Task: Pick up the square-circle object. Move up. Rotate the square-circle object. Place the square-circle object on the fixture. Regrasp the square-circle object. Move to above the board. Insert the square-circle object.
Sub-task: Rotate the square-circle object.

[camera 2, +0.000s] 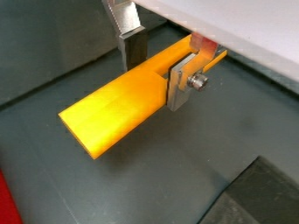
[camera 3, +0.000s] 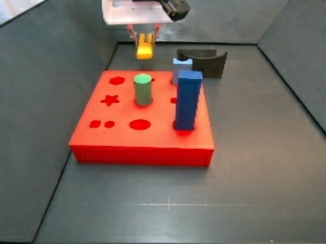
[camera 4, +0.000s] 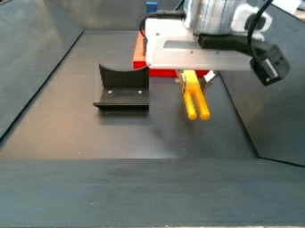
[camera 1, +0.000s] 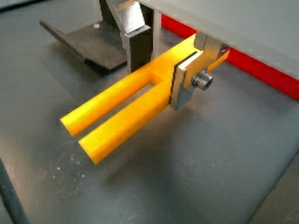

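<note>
Beside one fixture (camera 4: 120,88), one hand (camera 1: 162,72) grips one square-circle object (camera 1: 117,114).

Wrist views close on fingers (camera 1: 176,79); side views opposed

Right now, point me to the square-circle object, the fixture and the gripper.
square-circle object (camera 4: 194,98): side view, on its yellow shaft below the gripper.
fixture (camera 4: 120,89): side view, on the dark block's upright back wall.
gripper (camera 1: 167,59): wrist view, midway between the fingertips, shut on the object's upper end.
</note>
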Motion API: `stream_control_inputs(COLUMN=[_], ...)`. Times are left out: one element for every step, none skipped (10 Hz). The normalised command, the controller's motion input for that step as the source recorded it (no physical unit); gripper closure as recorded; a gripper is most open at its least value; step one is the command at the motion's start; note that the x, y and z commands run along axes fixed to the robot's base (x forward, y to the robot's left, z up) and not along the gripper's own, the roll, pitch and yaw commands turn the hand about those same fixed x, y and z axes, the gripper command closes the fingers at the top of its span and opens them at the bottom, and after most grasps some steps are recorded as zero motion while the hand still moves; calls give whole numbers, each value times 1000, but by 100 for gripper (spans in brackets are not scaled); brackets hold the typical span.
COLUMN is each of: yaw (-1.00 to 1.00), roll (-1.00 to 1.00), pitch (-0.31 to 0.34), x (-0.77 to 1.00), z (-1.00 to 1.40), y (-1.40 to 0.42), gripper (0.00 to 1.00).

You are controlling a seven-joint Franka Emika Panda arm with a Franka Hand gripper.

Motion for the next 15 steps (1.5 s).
stream_control_inputs(yaw=[8,7,6,4,4,5,3,1,-3,-5,-3,-3,0,0,0], roll=[-138,-151,-160,-170,-176,-181,-193,-197,-203,-207,-217,-217,0,0,0], pitch=[-94,-102,-113,-118,-132,-145,-152,-154,-161,-165,-168,-173,0,0,9], x=[39,36,34,31,30,25,20,23,19,17,20,15,0,0,-6], z=[-757,-674,-596,-525,-457,-401,-310,-274,-209,-175,-101,-78,0,1000,1000], y=[14,14,16,15,17,16,16,21,21,21,27,26,0,0,0], gripper=[100,100,100,100,100,100,100,100,100,100,100,100,0,0,0])
